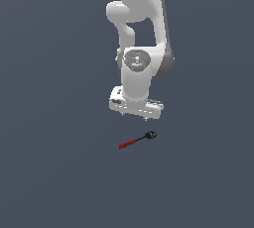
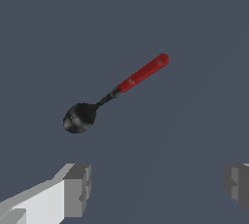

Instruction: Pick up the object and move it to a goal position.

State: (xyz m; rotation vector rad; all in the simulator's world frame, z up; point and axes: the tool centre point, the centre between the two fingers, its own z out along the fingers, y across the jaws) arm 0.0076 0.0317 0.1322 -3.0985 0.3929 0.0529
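While jaws stand released, gripper (image 2: 155, 189) hovers above spoon (image 2: 114, 94), offset from it. Risk: descending off-centre, one finger (image 2: 78, 189) nudges the thin handle aside.

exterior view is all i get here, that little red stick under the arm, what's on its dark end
Observer: In the wrist view the tool is a spoon: a rounded black bowl on a thin dark neck, then a red handle.
Operator: are the fingers open, i can't make them out
Observer: Yes. The gripper is open, its grey fingertips wide apart with nothing between them.
Operator: is the spoon between them yet
Observer: No. In the wrist view it lies clear of both fingertips on the grey floor, untouched.
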